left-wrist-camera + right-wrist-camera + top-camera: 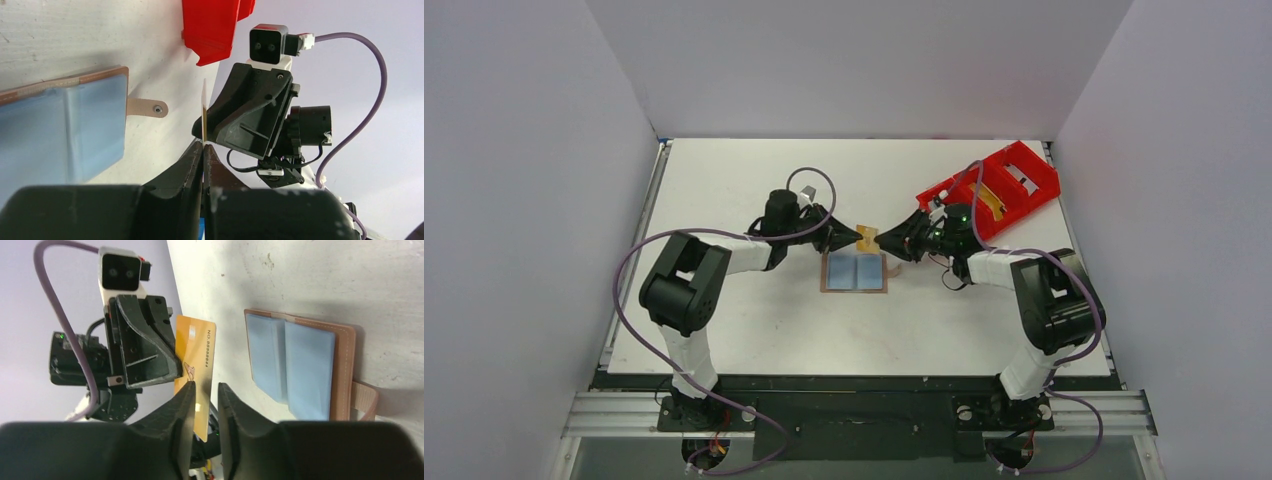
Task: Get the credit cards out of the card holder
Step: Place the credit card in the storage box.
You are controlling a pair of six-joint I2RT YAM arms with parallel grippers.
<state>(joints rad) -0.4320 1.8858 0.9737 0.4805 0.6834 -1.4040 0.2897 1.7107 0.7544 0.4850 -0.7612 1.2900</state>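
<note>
Left claw (204, 146): clenched, both fingers pressed flat on one edge of the credit card. It reaches in from the left, its tip meeting the right claw over the middle of the surface.
Right claw (205, 387): released. Its fingers stand apart with another edge of the card in the gap; the card sits close to one finger and a clear space shows beside the other.
Credit card (196, 347): gold-orange, with a row of printed digits along one long edge and a small emblem. It is held on edge off the surface between the two claw tips, clear of the card holder and just past its far edge in the overhead view.
Card holder (300, 365): tan-brown, lying opened flat on the surface with two pale blue inner faces up. It sits between the arms, just on the near side of the claws, and neither claw touches it.
Tab (147, 107): tan strap with a small metal snap, sticking out flat from the holder's side towards the right arm.
Red compartment tray (999, 190): at the far right corner of the surface, well apart from the holder. A flat yellow-gold item lies inside it.
Surface (744, 320): white, lightly scuffed.
</note>
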